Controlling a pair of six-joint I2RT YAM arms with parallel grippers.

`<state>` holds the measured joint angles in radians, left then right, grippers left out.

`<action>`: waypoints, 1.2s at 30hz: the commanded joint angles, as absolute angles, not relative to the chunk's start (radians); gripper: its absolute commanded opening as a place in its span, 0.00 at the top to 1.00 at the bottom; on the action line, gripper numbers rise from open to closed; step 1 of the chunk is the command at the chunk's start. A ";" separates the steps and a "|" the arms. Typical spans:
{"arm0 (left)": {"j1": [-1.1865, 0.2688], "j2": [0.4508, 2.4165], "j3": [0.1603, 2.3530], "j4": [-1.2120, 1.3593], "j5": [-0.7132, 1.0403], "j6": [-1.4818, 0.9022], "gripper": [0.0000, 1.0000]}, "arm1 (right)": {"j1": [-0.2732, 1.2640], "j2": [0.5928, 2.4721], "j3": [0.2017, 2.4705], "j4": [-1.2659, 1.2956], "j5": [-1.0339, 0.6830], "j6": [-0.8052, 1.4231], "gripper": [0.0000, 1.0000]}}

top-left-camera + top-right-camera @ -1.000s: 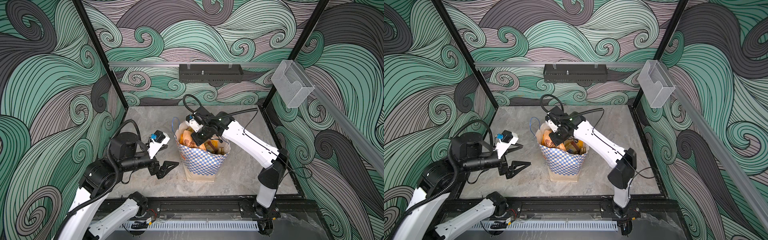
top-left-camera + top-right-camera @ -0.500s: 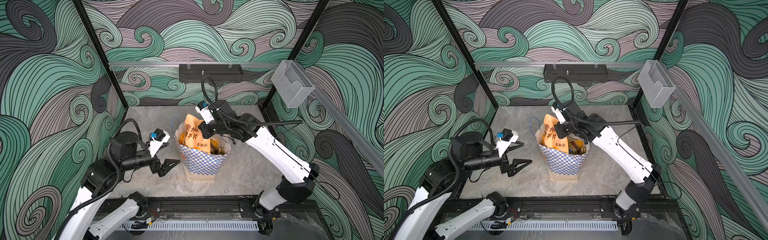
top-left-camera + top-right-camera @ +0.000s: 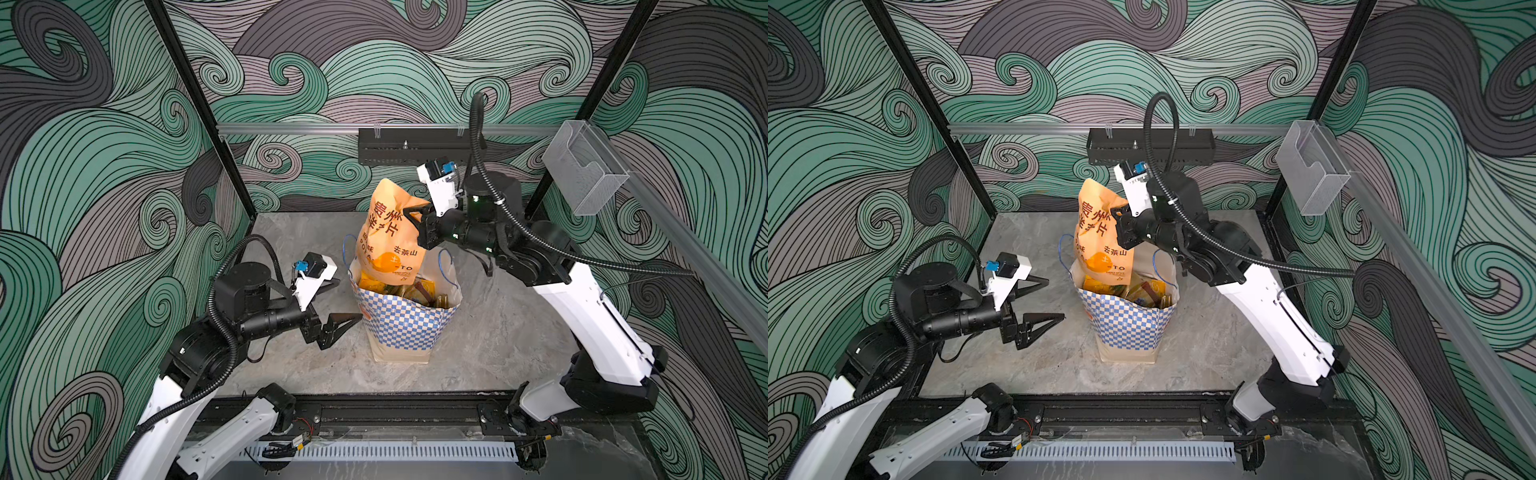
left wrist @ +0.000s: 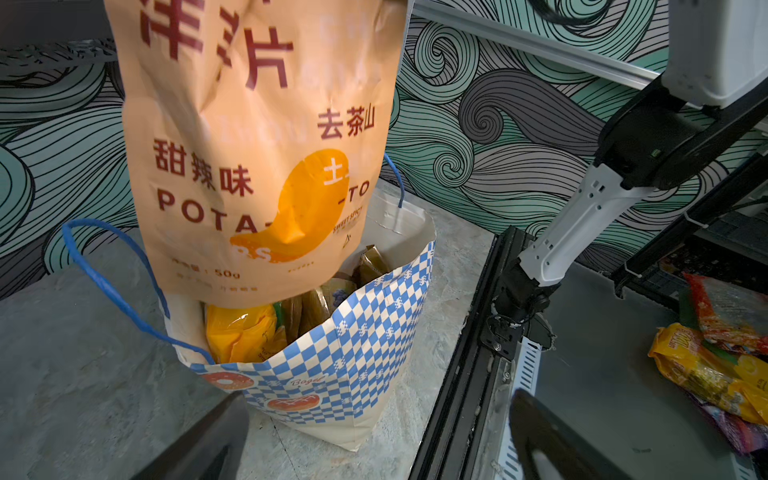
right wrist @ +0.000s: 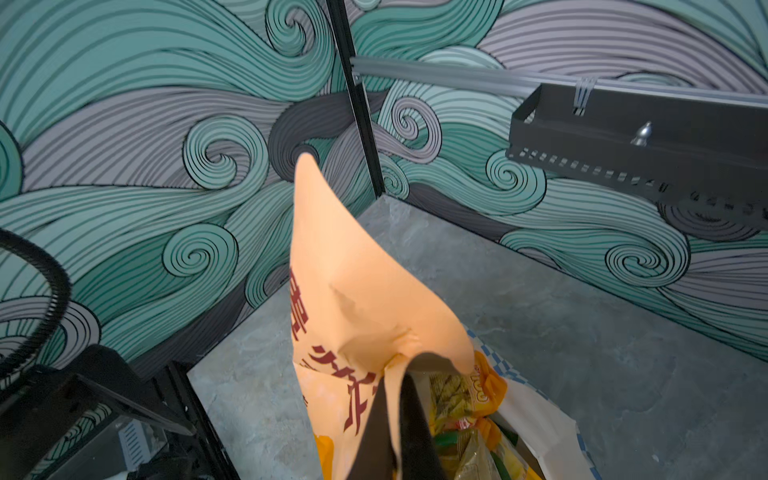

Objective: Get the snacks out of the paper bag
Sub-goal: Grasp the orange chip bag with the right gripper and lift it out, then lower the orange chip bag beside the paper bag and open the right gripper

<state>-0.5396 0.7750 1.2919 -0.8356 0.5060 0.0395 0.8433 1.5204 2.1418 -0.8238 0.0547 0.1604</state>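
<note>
Orange POTATO pouch (image 3: 388, 232): pinched by upper edge in right gripper (image 3: 409, 214), clamped tight, lower end at paper bag (image 3: 405, 328) mouth, other snacks (image 3: 415, 289) inside. Left gripper (image 3: 349, 300) fully spread, empty, beside bag. Could slip on crinkly film, or catch blue cord handle (image 4: 91, 221) and tip bag.

Orange, red-lettered pouch (image 3: 386, 232); blue-white checkered bag (image 3: 405, 324); seemingly green-yellow packets (image 5: 451, 399)
</note>
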 commanded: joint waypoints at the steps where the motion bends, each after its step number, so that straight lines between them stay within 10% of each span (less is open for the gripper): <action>1: -0.545 0.767 1.279 -0.771 0.529 0.018 0.01 | 0.844 1.482 2.217 -0.761 0.106 0.166 1.00; 25: -0.545 0.777 1.262 -0.695 0.583 -0.013 0.01 | 0.425 1.123 1.956 -0.772 0.288 0.255 1.00; 36: -0.546 0.786 1.253 -0.700 0.585 -0.018 0.01 | 0.235 1.060 1.587 -0.830 0.073 0.356 1.00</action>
<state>-0.5400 0.7834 1.2556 -0.7166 0.5694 -0.0124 0.2676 1.0557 1.6451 -0.8223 0.1707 0.3035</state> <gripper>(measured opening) 0.986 0.049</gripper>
